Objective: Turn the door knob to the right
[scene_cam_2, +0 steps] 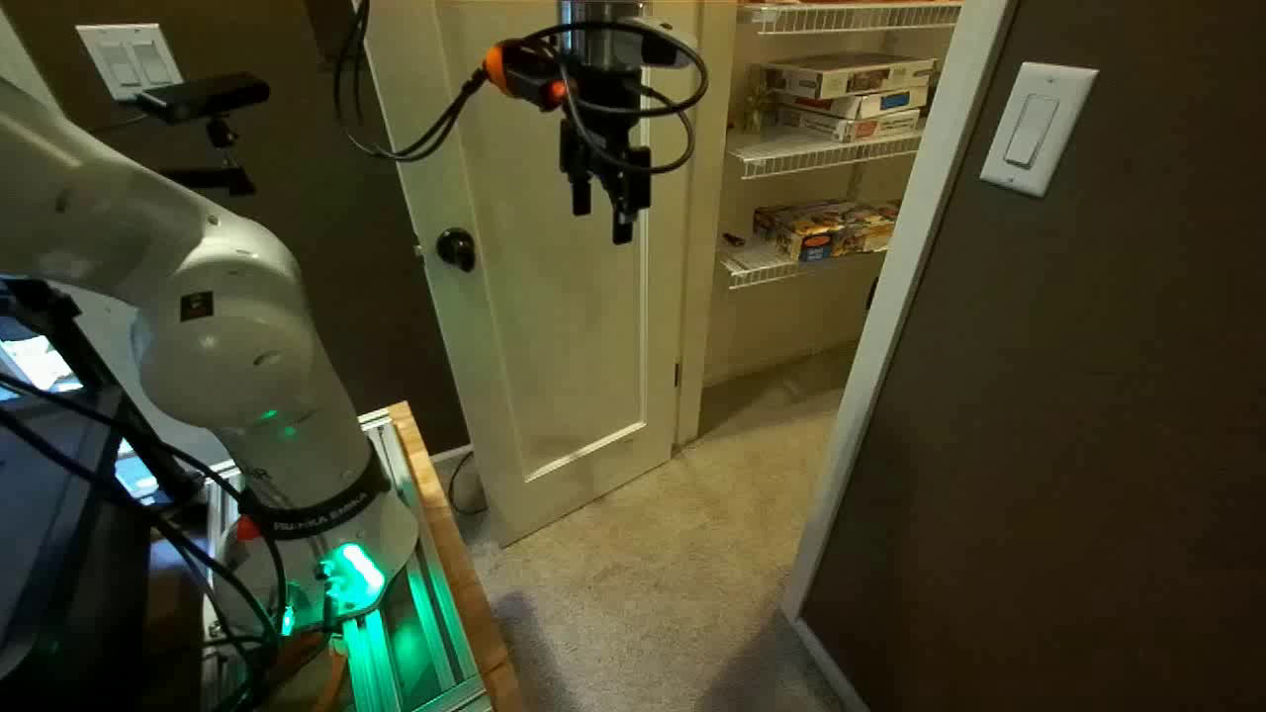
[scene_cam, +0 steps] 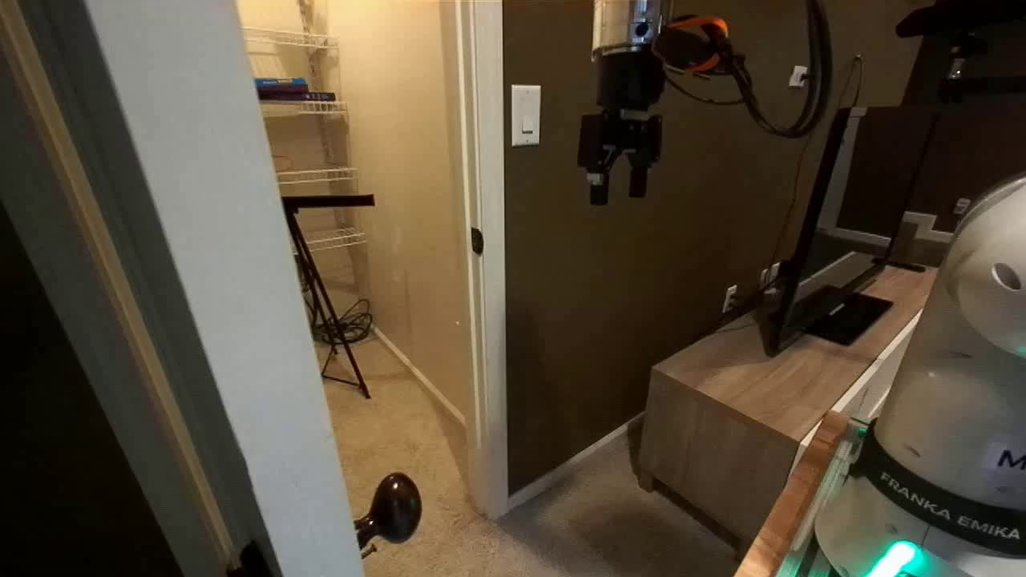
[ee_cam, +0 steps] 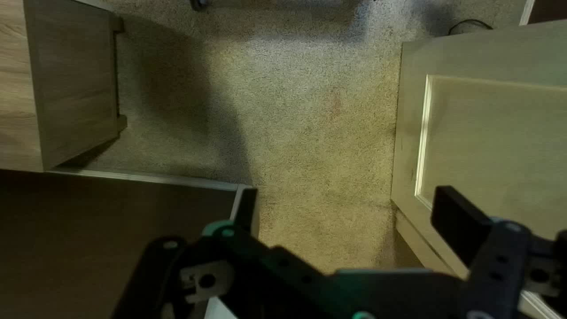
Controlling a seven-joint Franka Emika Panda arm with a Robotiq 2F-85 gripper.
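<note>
In an exterior view the robot arm (scene_cam_2: 242, 346) is nearest, in front of the door (scene_cam_2: 554, 336). A bit farther in hangs the pincer (scene_cam_2: 601, 223), also in front of the door and not touching it. Its fingers (ee_cam: 460, 223) are spread wide with nothing between them.

Next is the door knob (scene_cam_2: 456, 249), on the door's face by the edge away from the hinge (scene_cam_2: 678, 374). Nothing holds it. It is dark, shiny and shaped like an egg. I think it is hard and smooth, so it may slip when squeezed. It should not squash or break easily. It should only twist, and may push back a little. The best hold is likely straight on, one finger on each side of its fattest part, then a turn to the right. The door is open, so a hard push may swing it away.

Farthest, past the door, are wire shelves (scene_cam_2: 831, 158) with flat boxes (scene_cam_2: 846, 104) on them.
</note>
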